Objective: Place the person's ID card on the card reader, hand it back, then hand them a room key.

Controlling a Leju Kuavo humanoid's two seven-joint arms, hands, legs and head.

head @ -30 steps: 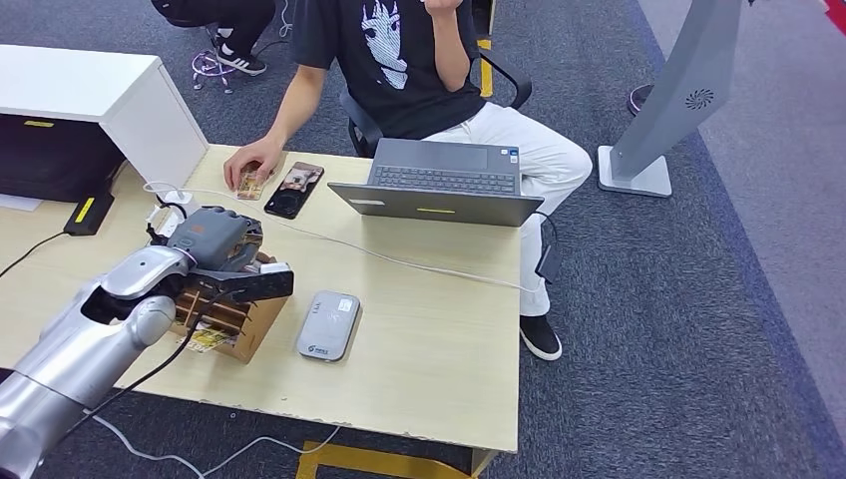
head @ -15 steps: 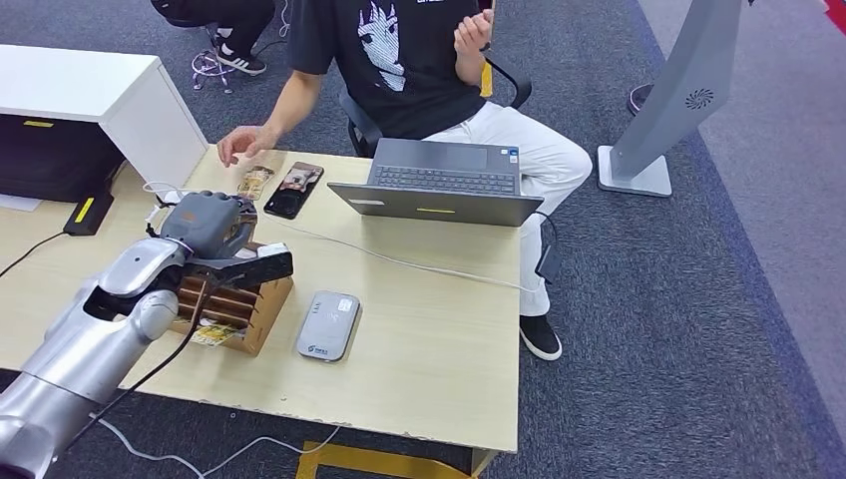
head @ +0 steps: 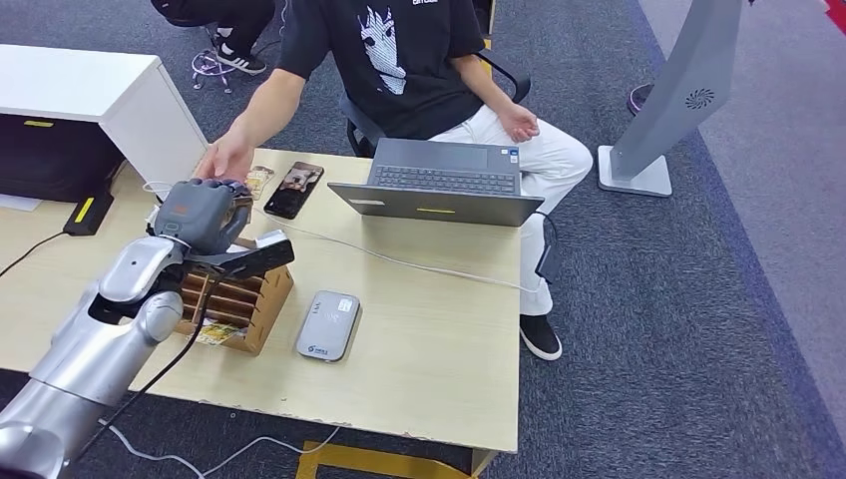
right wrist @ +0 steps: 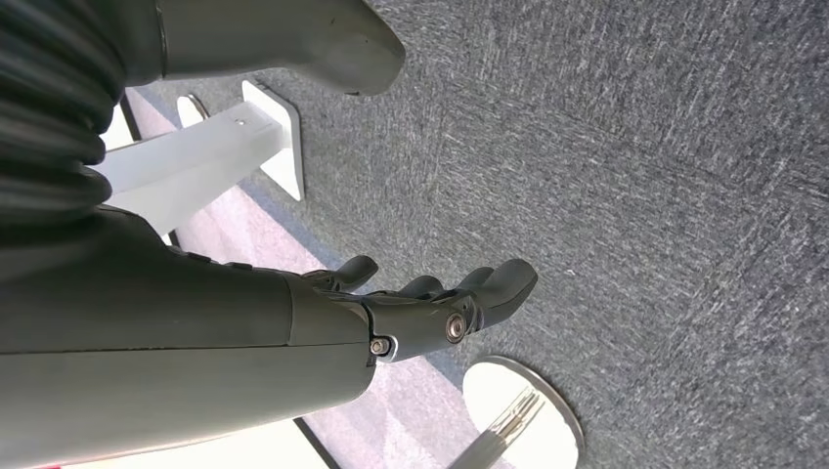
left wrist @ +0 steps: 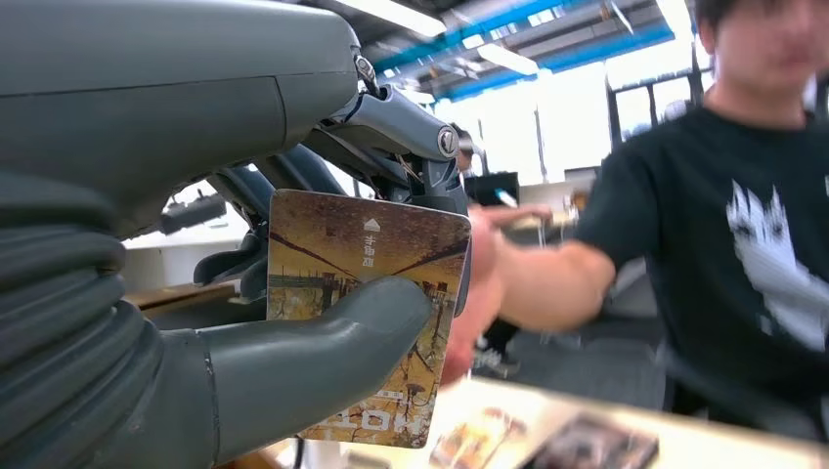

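1. Left robot hand (head: 207, 215) pinches a room key card (left wrist: 367, 313) between thumb and fingers, raised above the wooden card holder (head: 239, 304) on the tabletop (head: 429, 329); wrist view shows the card upright, thumb across its face.
2. Right robot hand (right wrist: 430, 313) hangs over the carpet, fingers loosely curled, holding nothing.
3. Person's hand (head: 224, 160) reaches toward the left robot hand, very near it; touching or not, cannot tell.
4. Step in hand, by my read: handing over the room key. Do it well: keep the pinch firm, offer the free edge of the card toward the person's fingers, loosen the thumb only once they have hold, so it won't drop.
5. Around, large to small: laptop (head: 439, 185) open at the far edge, well apart from the hand-over; card holder right beneath the robot hand; grey card reader (head: 328, 324) just beside the holder, nothing on it.
6. Phone (head: 294, 188) and a small card (head: 257, 182), maybe the ID, lie near the person's hand.
7. White cable (head: 399, 261) crosses the tabletop between laptop and reader; a dark cable trails off the arm. Risk: a withdrawing arm could snag these or knock the holder.
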